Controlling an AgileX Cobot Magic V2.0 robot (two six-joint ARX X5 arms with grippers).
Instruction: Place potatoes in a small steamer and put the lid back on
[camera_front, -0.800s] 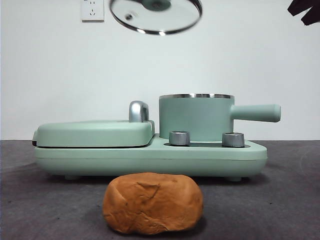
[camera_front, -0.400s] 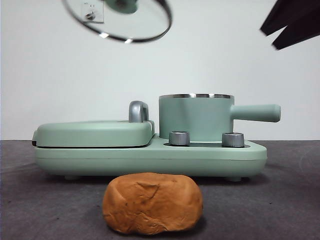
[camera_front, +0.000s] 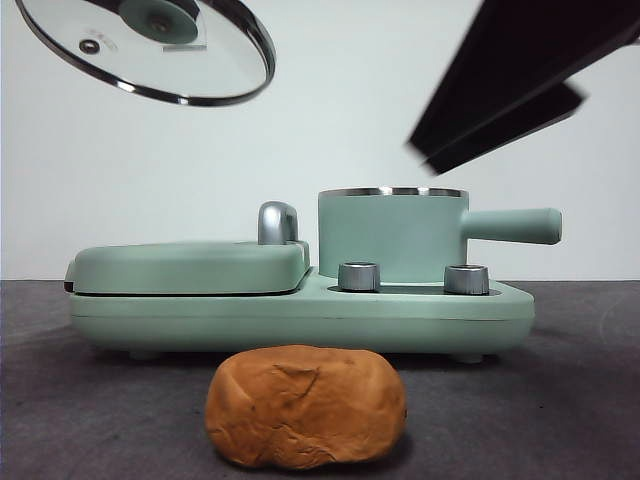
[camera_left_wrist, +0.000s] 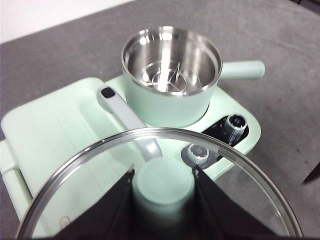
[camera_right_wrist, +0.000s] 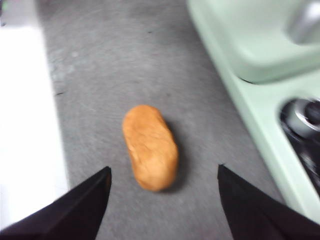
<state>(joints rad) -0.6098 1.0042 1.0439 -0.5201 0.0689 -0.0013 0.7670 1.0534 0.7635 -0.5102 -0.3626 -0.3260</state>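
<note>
Here the left gripper (camera_left_wrist: 162, 192) is clamping the lid's (camera_front: 150, 50) knob above the steamer (camera_front: 390, 235); the right gripper (camera_right_wrist: 162, 200), fingers spread wide, is hovering over the potato (camera_right_wrist: 150, 146) on the counter (camera_front: 560, 400), which needs grasping next.

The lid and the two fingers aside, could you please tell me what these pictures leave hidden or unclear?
- Left gripper: its tips are hidden behind the lid knob in the left wrist view; the front view cuts it off at the top edge.
- Right gripper: blurred by motion in the front view.
- Potato: its underside and back are hidden.
- Small steamer: its inside shows only in the left wrist view.
- Dials: markings too small to read.
</note>
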